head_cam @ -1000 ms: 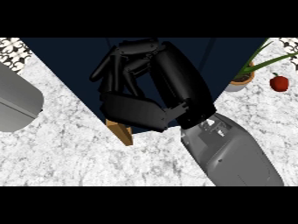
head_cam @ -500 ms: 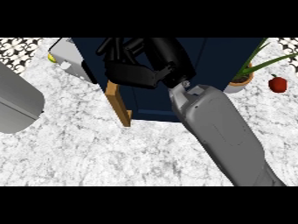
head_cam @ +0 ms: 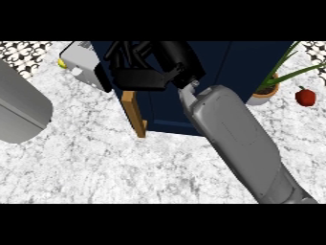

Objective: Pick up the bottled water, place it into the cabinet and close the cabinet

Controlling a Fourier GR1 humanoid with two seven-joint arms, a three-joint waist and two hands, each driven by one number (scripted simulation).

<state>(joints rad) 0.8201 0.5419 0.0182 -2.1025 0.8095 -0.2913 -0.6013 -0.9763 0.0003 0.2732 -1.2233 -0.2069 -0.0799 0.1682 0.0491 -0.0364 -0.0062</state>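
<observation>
Head view. A white marble counter (head_cam: 88, 167) with grey veining fills the lower field. Black-and-white patterned tiles (head_cam: 24, 52) show at 10 o'clock and again at 2 o'clock.

One navy cabinet (head_cam: 243, 62) stands at 12 o'clock. One tan wooden panel (head_cam: 133, 112), seen edge-on, juts from its left side toward 6 o'clock.

One white appliance (head_cam: 84, 69) sits tilted at 11 o'clock, just beside the cabinet, with one small yellow item (head_cam: 61, 62) at its left edge.

One potted plant (head_cam: 267, 88) with long green leaves stands at 2 o'clock, against the cabinet's right side. One red fruit (head_cam: 305, 96) lies near it, toward 3 o'clock.

Two grey forearms are in view. The right forearm (head_cam: 236, 139) runs from 5 o'clock up to the cabinet front. It ends in one black right hand (head_cam: 147, 76) at 12 o'clock, over the dark cabinet and above the panel's top. Whether that hand is spread or closed round anything cannot be told.

The left forearm (head_cam: 10, 105) lies at 9 o'clock, well apart from the cabinet.

The bottle cannot be made out, and its place cannot be told.
</observation>
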